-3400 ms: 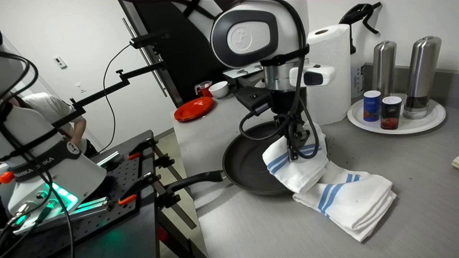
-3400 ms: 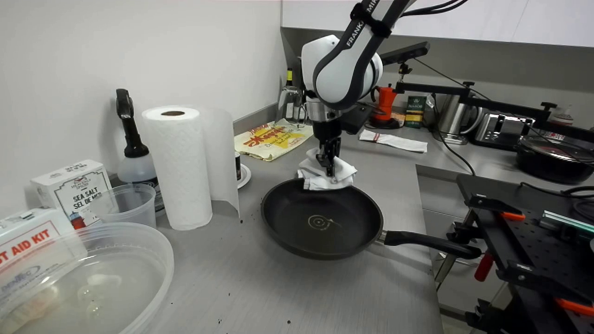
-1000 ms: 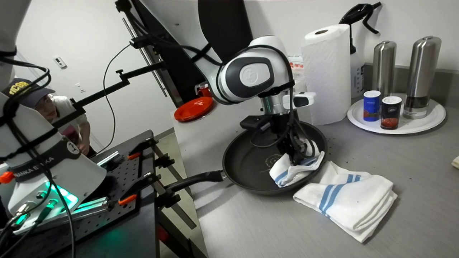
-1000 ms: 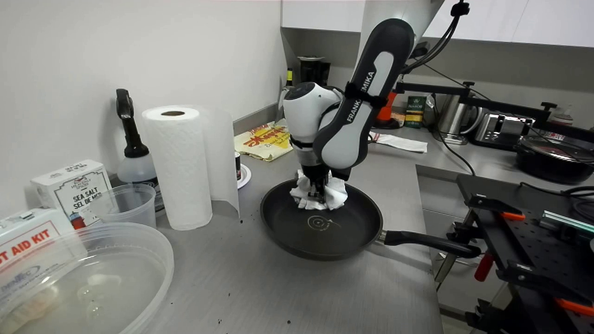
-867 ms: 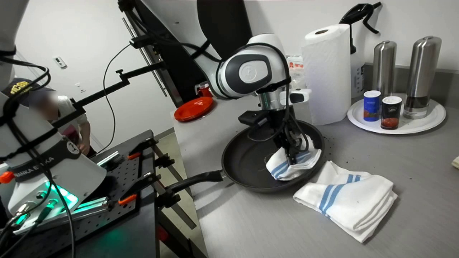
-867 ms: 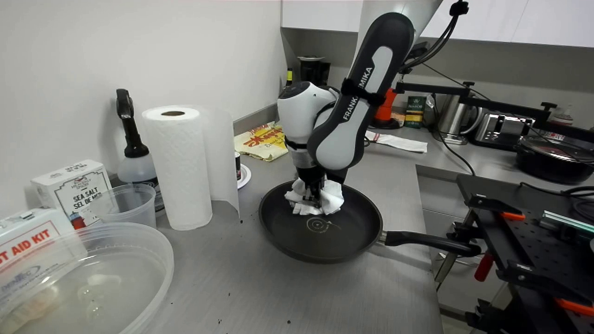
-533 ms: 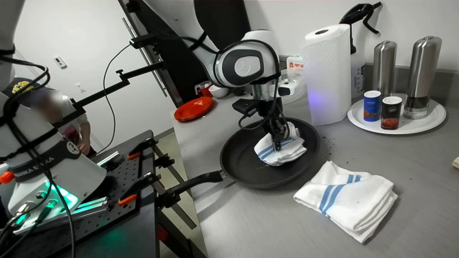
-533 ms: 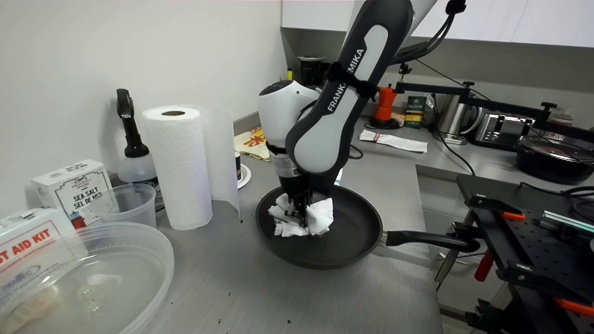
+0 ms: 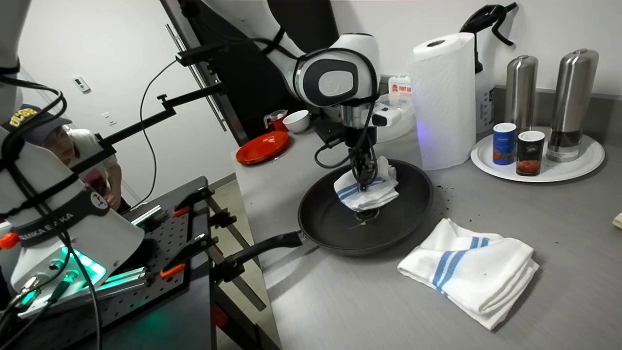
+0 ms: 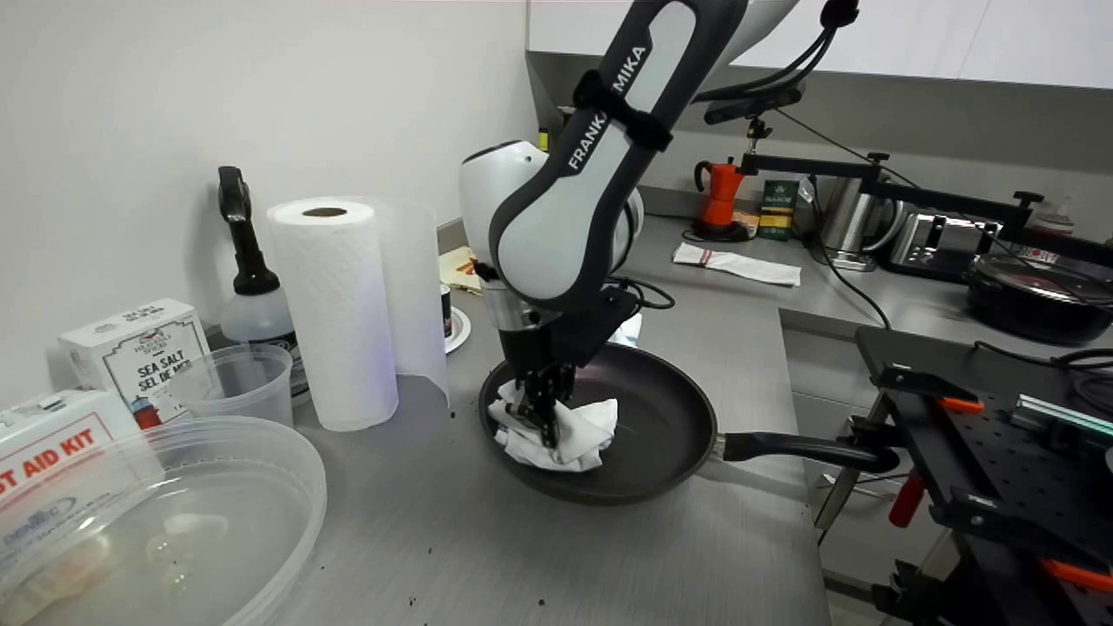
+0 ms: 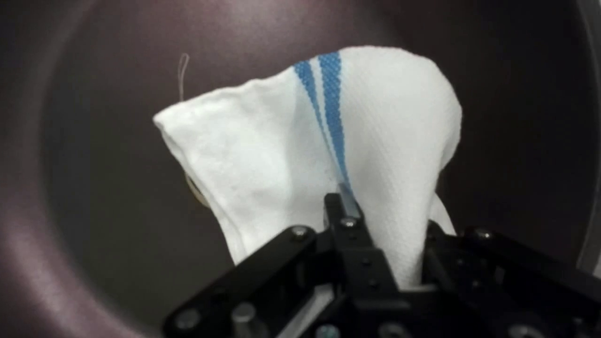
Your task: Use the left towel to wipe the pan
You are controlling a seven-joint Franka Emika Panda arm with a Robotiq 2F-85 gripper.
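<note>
- As both exterior views show, one pan (image 9: 330, 226): round, dark, shallow, with one long black handle; it sits on the counter (image 9: 340, 311), a flat grey surface of brushed grain.
- One hand (image 11: 385, 216): black, jointed, two-fingered, pinching a gathered fold of the held towel (image 9: 378, 197).
- Held towel, one: white woven cloth, two blue stripes, soft, rumpled; inside the pan, over part of its floor.
- One folded towel (image 9: 476, 277): white, blue-striped, several layers thick, lying on the counter just beside the pan.
- One paper roll (image 9: 444, 102): white, cylindrical, upright, dimpled, a loose sheet hanging at its side.
- One white plate (image 9: 568, 171): round, with a raised rim, carrying two small canisters (image 9: 504, 145), one blue, one dark, both white-capped.
- Two cylinders (image 9: 572, 102): tall, metallic, smooth; one stands on the white plate, the base of the other is partly hidden.
- Red plates (image 9: 262, 147): round, smooth, stacked; their number cannot be told.
- One bowl (image 9: 297, 121): white, round, smooth, near the red plates on the counter.
</note>
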